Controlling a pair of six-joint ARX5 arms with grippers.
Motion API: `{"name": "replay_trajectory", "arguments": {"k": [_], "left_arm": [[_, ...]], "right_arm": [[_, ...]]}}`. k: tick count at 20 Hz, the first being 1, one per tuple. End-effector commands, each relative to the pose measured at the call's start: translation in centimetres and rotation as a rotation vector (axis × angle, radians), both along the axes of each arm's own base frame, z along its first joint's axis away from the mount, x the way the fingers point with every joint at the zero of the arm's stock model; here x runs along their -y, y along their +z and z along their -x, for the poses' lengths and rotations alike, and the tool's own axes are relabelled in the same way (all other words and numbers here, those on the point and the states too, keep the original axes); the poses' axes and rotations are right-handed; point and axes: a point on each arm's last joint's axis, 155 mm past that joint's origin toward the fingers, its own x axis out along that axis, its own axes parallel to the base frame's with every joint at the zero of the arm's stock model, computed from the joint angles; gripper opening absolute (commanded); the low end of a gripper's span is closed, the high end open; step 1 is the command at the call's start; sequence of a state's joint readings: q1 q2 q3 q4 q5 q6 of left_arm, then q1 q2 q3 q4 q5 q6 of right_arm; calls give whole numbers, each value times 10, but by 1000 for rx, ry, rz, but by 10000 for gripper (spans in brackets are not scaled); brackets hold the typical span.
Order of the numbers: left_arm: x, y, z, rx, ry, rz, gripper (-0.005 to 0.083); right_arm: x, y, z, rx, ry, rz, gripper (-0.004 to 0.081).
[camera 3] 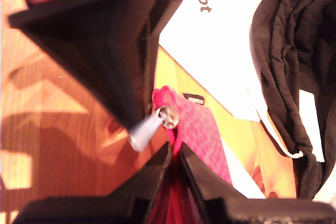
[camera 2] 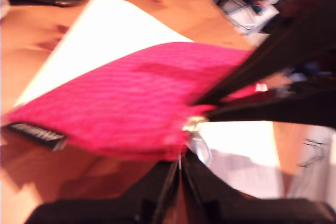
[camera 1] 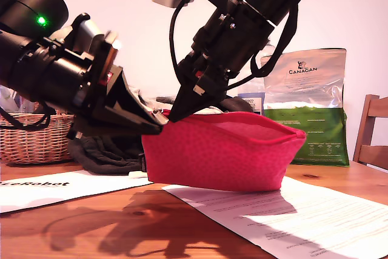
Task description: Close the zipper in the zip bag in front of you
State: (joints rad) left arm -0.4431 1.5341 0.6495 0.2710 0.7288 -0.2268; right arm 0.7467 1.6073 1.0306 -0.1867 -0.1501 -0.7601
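Grip stage, pull not yet made: zip bag stands on its long edge mid-table, on a printed sheet, mouth still gaping along the top, so zipper reads as open over most of its run. Pull tab at the bag's 9 o'clock end in the exterior view, where both arms meet. My second tool: jaws together, clamped on the red track just behind the tab. My first tool: jaws also together with the tab right at the tips; cannot tell whether pinching tab or fabric. Next move, as judged: confirm one tool has the tab, anchor the bag end with the other, then draw the tab toward 3 o'clock in the exterior view along the track, keeping the edge taut so the slack fabric does not bunch. Room: open table and paper toward 3 o'clock; Canagan bag behind at about 2 o'clock and a chair beyond, black cloth and basket at 9 o'clock. Tools crowded tip to tip, so collision risk at the start.
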Motion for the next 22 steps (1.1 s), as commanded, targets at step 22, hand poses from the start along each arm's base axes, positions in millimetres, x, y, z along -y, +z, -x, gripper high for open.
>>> {"name": "replay_trajectory", "arguments": {"k": [22], "left_arm": [[11, 63, -7, 158, 11, 163, -23]], "right_arm": [[1, -1, 0, -20, 1, 9, -12]]}}
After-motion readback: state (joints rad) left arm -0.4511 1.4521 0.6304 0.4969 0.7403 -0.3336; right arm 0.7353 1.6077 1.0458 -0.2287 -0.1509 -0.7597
